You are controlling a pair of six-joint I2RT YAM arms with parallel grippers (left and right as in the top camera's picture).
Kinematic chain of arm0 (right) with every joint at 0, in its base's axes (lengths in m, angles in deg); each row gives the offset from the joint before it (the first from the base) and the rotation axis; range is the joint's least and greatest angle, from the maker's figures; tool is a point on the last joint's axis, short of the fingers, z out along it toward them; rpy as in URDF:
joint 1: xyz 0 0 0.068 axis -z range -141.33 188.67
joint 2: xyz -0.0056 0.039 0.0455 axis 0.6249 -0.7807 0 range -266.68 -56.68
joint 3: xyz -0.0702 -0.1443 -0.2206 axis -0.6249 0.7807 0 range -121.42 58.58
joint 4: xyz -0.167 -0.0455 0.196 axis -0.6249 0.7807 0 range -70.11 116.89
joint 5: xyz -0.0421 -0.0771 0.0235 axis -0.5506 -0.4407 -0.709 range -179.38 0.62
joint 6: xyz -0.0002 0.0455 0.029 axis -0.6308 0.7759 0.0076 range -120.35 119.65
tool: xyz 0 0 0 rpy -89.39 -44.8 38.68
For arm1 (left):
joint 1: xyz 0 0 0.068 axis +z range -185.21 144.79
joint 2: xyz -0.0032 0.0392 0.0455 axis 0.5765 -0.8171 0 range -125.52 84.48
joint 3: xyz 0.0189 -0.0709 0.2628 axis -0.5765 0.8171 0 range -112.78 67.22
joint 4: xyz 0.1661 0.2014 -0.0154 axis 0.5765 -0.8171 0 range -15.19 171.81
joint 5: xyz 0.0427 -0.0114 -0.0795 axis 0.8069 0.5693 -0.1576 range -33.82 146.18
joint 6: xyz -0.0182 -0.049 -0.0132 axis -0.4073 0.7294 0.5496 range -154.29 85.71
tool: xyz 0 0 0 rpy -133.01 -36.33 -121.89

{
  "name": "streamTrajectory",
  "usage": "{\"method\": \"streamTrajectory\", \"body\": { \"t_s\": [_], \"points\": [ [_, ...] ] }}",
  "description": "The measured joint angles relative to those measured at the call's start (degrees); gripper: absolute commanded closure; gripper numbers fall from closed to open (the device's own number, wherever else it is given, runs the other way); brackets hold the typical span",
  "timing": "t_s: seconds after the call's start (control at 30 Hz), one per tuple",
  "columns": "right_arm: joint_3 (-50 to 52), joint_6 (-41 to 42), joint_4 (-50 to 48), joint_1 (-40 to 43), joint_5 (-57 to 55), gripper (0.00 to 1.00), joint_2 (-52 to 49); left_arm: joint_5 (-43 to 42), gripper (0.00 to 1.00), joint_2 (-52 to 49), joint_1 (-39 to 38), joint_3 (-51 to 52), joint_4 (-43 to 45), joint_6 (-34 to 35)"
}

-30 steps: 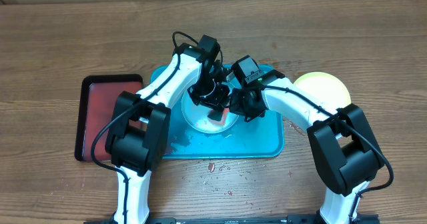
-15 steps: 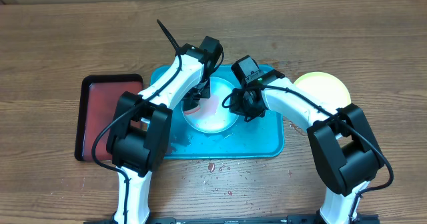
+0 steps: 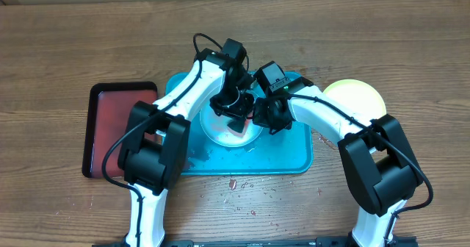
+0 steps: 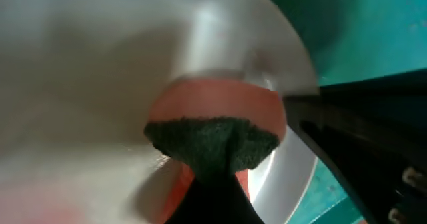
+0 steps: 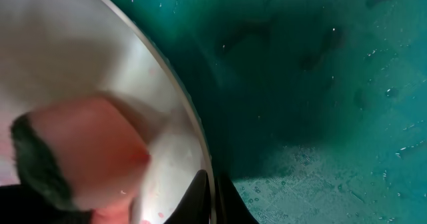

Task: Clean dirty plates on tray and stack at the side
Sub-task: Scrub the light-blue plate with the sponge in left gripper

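Observation:
A pale round plate (image 3: pixel 224 131) lies on the teal tray (image 3: pixel 290 159). My left gripper (image 3: pixel 236 109) is shut on a pink sponge with a dark green scrub side (image 4: pixel 213 127) and presses it onto the plate (image 4: pixel 100 64) near its right rim. My right gripper (image 3: pixel 261 116) is shut on the plate's right rim (image 5: pixel 215 196); its two dark fingers pinch the edge. The sponge also shows in the right wrist view (image 5: pixel 80 151). A light green plate (image 3: pixel 358 96) lies on the table, right of the tray. A third plate is not in view.
A black tray with a red inside (image 3: pixel 117 126) lies left of the teal tray. Red crumbs and smears (image 3: pixel 246 184) dot the wooden table in front of the tray. The tray floor (image 5: pixel 320 84) is wet.
My left gripper swung the sponge to the plate's far left edge and has come back over its right half. The right gripper has kept its hold on the rim.

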Motion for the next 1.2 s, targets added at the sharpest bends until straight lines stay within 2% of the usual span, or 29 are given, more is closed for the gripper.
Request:
{"method": "streamTrajectory", "body": {
  "t_s": [0.13, 0.4, 0.53, 0.63, 0.87, 1.2],
  "points": [
    [0.00, 0.00, -0.02, 0.00, -0.04, 0.96, 0.00, 4.68, 0.96, 0.00, -0.11, 0.00, 0.00, 2.89],
    [0.00, 0.00, -0.02, 0.00, -0.02, 0.96, 0.00, 31.87, 0.96, 0.00, -0.11, -0.04, -4.39, 23.28],
    [0.00, 0.00, -0.02, 0.00, -0.02, 0.96, 0.00, 36.44, 0.96, 0.00, -0.22, -0.04, -5.25, 27.54],
    [0.00, 0.02, -0.04, 0.00, -0.02, 0.96, 0.00, 34.62, 0.96, 0.00, -0.44, -0.04, -5.53, 27.36],
    [0.00, 0.00, -0.02, 0.00, 0.00, 0.96, 0.00, 17.40, 0.96, 0.00, -0.02, 0.24, -5.75, 16.24],
    [0.00, -0.09, 0.31, 0.00, -0.28, 0.96, 0.00, 3.74, 0.96, 0.02, 1.05, 3.23, -0.83, 8.50]
  ]
}}
